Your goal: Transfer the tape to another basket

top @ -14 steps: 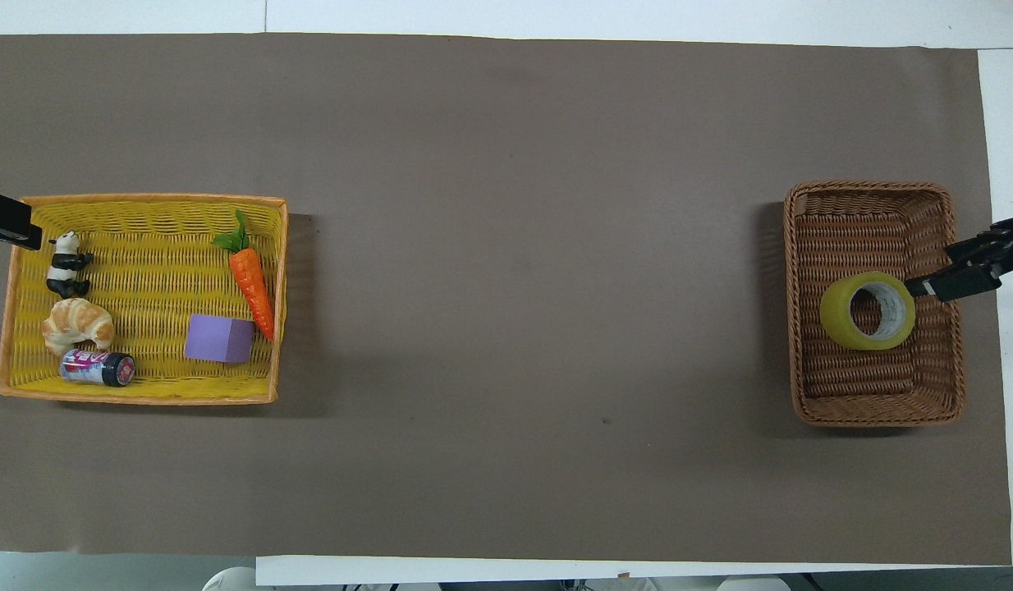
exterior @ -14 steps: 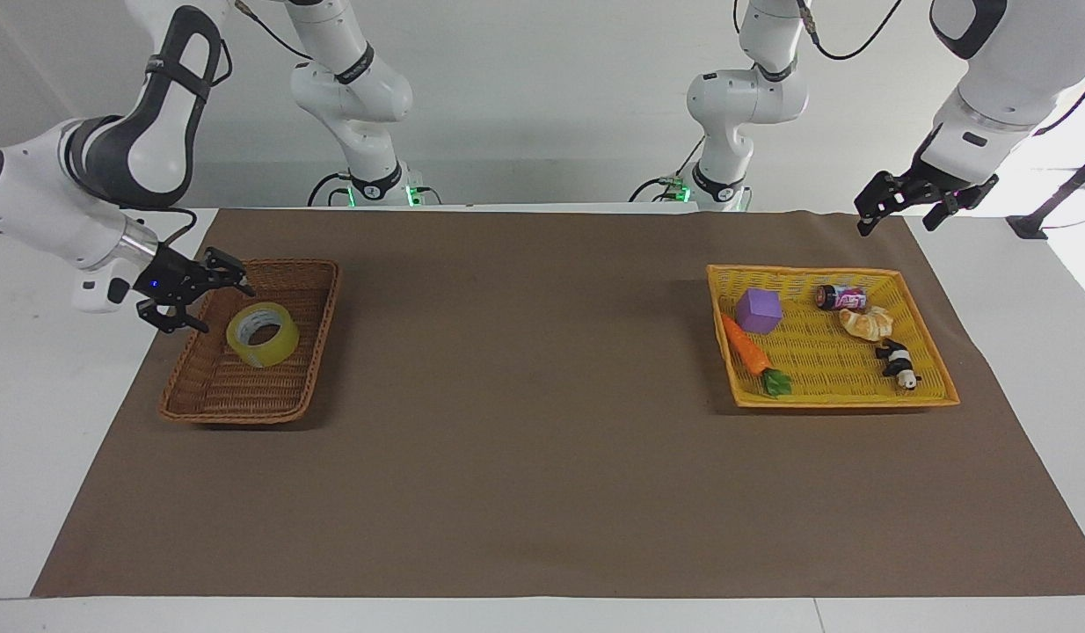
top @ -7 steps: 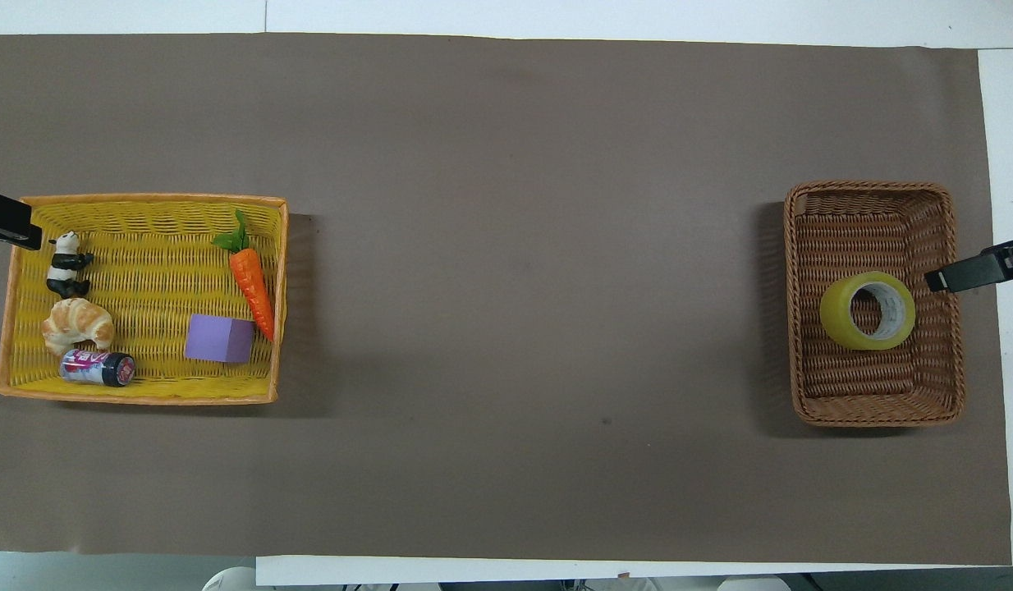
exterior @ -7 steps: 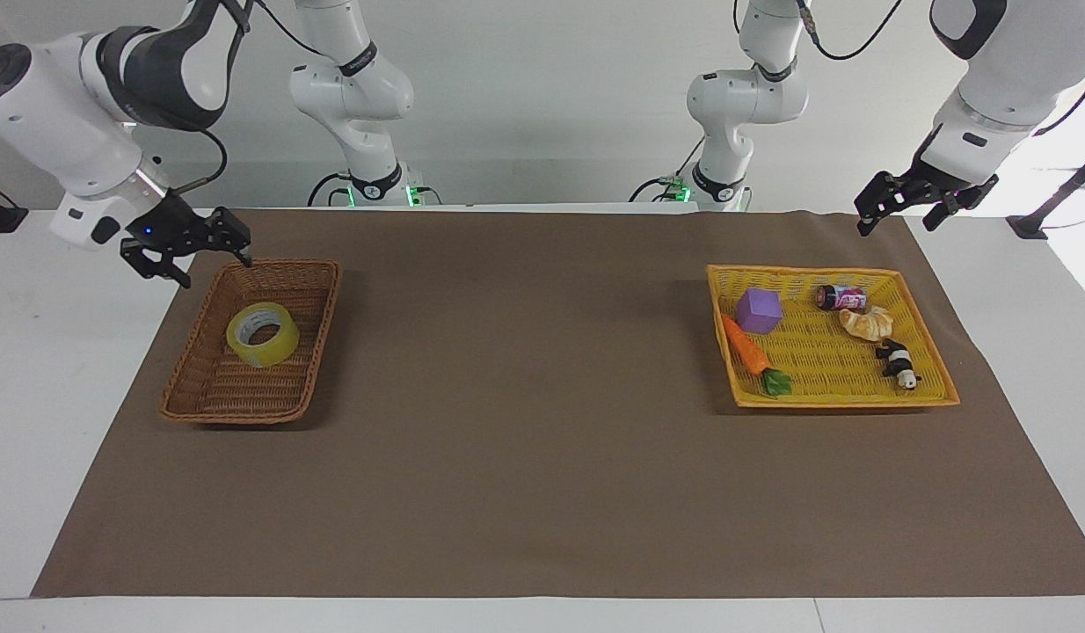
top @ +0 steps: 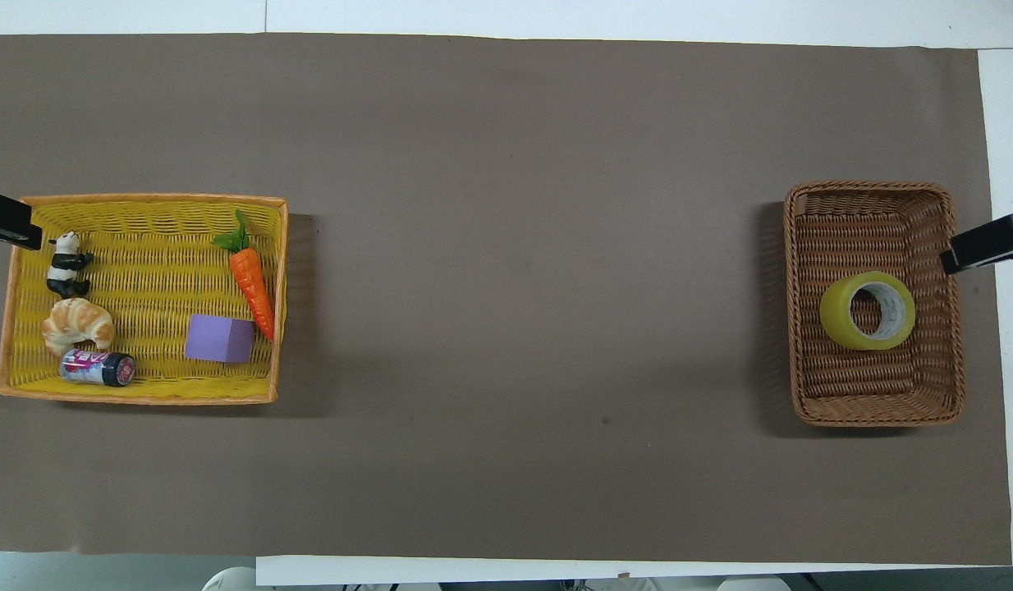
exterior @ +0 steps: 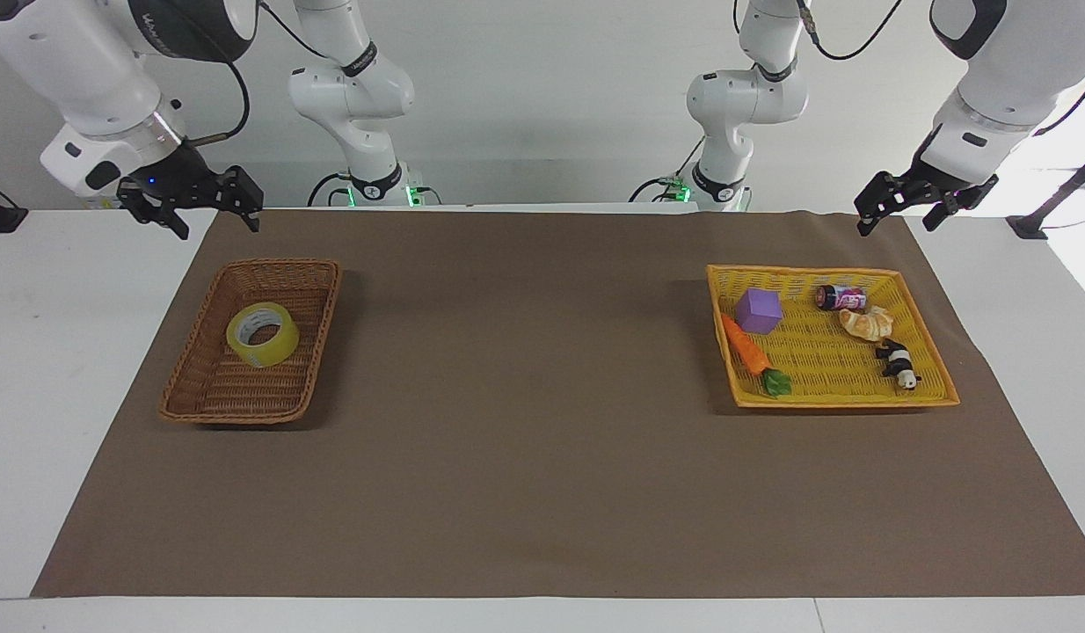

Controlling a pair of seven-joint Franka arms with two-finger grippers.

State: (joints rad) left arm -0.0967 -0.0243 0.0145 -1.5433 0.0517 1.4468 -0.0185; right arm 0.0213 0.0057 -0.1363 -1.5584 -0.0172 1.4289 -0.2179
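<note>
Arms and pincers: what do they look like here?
Both arms are glossy white with rounded joints, dark bands and black cables. The right arm's large joint is partly black. The right pincer and left pincer are black two-finger units; a small blue light shows on the right one. Green lights glow at both bases.

We see a wide bare stretch of brown mat (exterior: 525,422) on the table between the wicker basket (exterior: 195,406) and the yellow tray (exterior: 846,398), with nothing in the way there. The tape (exterior: 262,334) lies open from above, walled only by the basket's sloping sides. Both grippers hang clear of the baskets.
</note>
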